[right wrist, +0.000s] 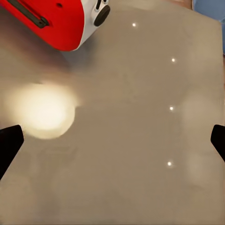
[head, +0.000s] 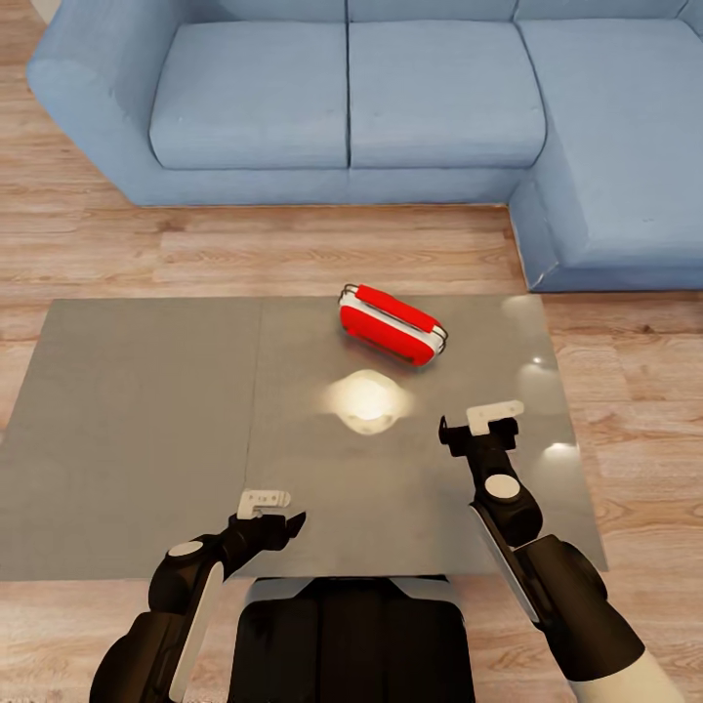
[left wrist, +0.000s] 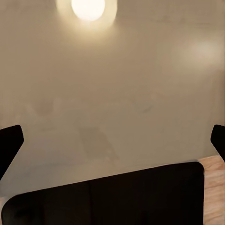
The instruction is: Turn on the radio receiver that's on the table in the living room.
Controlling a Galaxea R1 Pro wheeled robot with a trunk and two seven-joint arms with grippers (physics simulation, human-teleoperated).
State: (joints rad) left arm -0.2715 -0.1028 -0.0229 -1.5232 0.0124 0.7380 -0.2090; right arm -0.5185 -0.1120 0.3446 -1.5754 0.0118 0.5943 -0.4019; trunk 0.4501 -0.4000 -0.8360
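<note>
The robot's right gripper [head: 478, 426] hung over the table [head: 146, 430] near its right edge, jaws spread wide and holding nothing, short of the radio receiver [head: 392, 324] lying toward the far edge, right of the seam between the two panels. The left gripper [head: 268, 513], also spread and empty, hovered near the near edge. Judged an approach step: the next move called for reaching the right arm on to the radio's switch.
</note>
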